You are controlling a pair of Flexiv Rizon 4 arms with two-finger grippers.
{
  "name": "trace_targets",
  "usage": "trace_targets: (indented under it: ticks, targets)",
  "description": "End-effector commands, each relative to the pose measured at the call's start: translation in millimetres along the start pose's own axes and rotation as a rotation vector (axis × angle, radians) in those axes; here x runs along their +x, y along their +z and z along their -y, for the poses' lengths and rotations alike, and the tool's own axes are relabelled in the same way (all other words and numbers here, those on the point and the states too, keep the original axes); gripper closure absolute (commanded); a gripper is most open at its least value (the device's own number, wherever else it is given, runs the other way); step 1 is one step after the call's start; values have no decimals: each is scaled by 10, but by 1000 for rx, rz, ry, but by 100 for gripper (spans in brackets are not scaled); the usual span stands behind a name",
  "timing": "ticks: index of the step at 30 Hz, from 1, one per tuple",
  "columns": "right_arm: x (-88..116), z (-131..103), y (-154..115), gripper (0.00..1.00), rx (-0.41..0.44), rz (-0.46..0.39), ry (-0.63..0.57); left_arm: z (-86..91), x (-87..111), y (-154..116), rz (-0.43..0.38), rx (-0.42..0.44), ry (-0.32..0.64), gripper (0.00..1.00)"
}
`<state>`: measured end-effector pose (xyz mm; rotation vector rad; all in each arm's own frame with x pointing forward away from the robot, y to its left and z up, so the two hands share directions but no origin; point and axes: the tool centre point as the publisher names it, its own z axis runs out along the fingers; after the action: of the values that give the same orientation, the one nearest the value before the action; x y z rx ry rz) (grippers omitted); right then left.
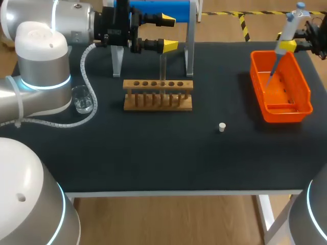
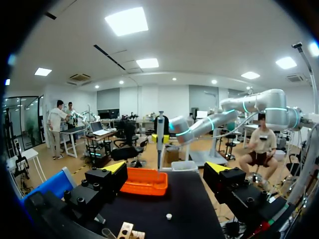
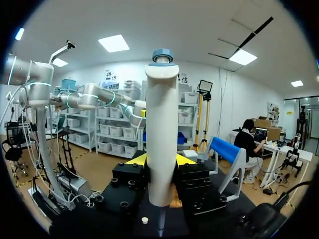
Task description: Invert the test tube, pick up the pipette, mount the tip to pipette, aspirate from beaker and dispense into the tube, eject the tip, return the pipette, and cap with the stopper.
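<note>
At left the beaker (image 1: 82, 100) is sitting on the black table (image 1: 153, 153). The left gripper (image 1: 170, 33) is hanging wide open and empty, just beyond the test tube (image 1: 163, 69) in the rack (image 1: 158, 97). The stopper (image 1: 222, 127) is lying apart. At far right the right gripper (image 1: 290, 46) is clamping the pipette (image 1: 287, 30) over the orange bin (image 1: 255, 76). This is tip work, I judge, and it is calling for a straight vertical move.

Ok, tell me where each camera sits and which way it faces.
Head view: above and behind, looking down on the table; shows the left tool near the rack, the right tool holding the pipette over the orange tray.
Left wrist view: looks along the open left tool across the table towards the right arm.
Right wrist view: looks along the right tool, shut on the pipette, towards the left arm.
Shared: both wrist views show the stopper; all three show the pipette.
</note>
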<state>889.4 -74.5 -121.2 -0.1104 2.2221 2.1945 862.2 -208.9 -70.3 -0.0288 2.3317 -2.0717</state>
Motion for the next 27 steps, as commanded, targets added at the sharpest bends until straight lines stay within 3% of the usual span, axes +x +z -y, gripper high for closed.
trace_targets:
  ticks: [1,15,27]
  targets:
    - [5,-9,-7,100,3,-1,0,5,-5,-2,-2,-2,0,0]
    - [33,-178,-743,100,-61,-6,-11,5,-5,-2,-2,-2,0,0]
    - [140,16,-942,100,-36,-89,-62,5,-5,-2,-2,-2,0,0]
